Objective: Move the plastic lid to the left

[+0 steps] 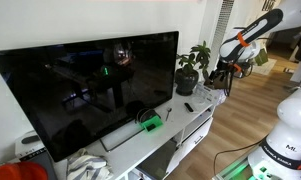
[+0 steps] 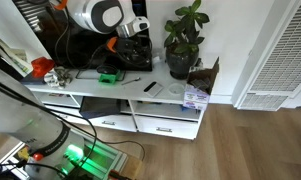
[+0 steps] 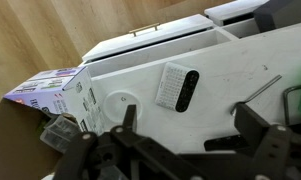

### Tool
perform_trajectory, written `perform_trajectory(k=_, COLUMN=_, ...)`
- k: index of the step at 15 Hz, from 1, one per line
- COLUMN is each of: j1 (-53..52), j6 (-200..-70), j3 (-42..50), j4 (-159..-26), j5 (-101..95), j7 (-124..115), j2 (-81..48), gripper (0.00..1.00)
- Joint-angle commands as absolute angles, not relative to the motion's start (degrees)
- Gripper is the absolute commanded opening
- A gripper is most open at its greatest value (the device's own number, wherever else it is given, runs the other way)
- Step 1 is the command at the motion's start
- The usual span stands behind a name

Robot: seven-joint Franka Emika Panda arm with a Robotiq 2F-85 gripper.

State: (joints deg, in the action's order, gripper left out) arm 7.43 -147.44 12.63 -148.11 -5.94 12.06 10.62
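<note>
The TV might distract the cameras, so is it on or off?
Off. The TV screen is black in an exterior view, showing only faint reflections of the room.

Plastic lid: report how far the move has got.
Nothing looks done yet: the plastic lid lies flat on the white shelf, between the printed box and the remote. In hand: the pincer hovers open and empty above the shelf. Left: grasp the lid, shift it left, release.
</note>
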Motion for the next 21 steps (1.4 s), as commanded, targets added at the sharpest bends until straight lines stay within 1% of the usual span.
perform_trajectory(k=1, j1=7.8, j6=-150.3, j3=13.0, j4=-142.5, j5=-3.0, j7=14.8, j2=0.8, gripper=1.0)
perform_trajectory(k=5, j1=9.0, j6=-154.9, j3=11.9, j4=-137.5, j5=1.3, j7=20.1, j2=-7.6, gripper=1.0)
perform_trajectory(k=8, j1=11.7, j6=-154.1, j3=10.3, j4=-133.6, j5=5.2, j7=23.9, j2=-12.2, gripper=1.0)
perform_trajectory(k=9, j1=10.7, j6=-154.5, j3=10.6, j4=-136.9, j5=1.6, j7=20.1, j2=-9.0, gripper=1.0)
perform_trajectory(k=12, j1=12.3, j6=-154.5, j3=10.0, j4=-134.4, j5=2.5, j7=21.5, j2=-12.1, gripper=1.0)
perform_trajectory(k=17, j1=12.3, j6=-154.5, j3=9.8, j4=-134.0, j5=2.5, j7=21.5, j2=-12.3, gripper=1.0)
perform_trajectory(k=20, j1=12.5, j6=-155.9, j3=8.9, j4=-130.3, j5=4.2, j7=19.7, j2=-17.4, gripper=1.0)
perform_trajectory(k=21, j1=12.7, j6=-154.5, j3=8.6, j4=-128.9, j5=4.2, j7=19.3, j2=-19.0, gripper=1.0)
